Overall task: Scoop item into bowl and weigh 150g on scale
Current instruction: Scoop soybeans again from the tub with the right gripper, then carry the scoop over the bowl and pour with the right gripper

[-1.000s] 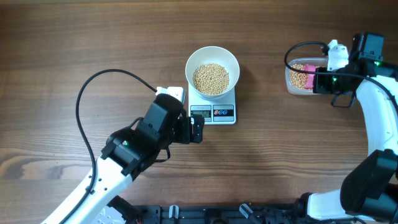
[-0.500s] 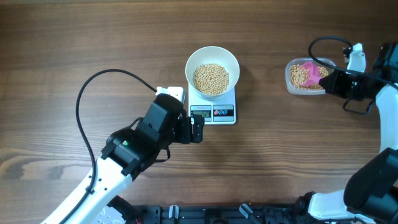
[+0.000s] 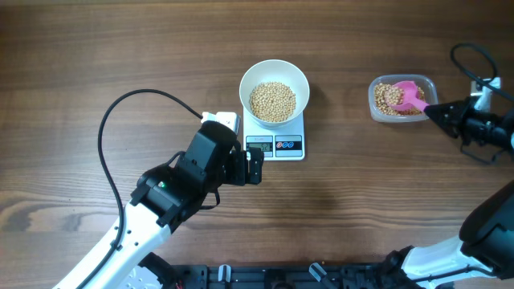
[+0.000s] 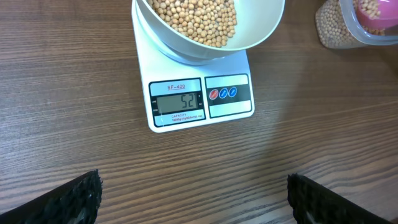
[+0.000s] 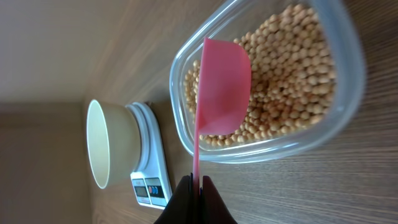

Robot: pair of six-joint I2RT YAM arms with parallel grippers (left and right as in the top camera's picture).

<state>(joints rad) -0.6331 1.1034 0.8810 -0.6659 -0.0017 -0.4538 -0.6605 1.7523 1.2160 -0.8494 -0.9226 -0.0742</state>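
So the beans (image 3: 272, 100) are heaped in the white bowl (image 3: 299, 76) on the scale (image 3: 275, 146), top centre of the overhead frame. That's just up and right of the left gripper (image 3: 255, 167), which is spread wide and holding nothing. Over at the far right edge, the right gripper (image 3: 436, 113) is pressed together, pinching the handle of a pink scoop (image 3: 408, 95) that lies in the clear tub (image 3: 375, 103) of more beans. The scale readout is too faint to trust, and the right arm is partly cut off.
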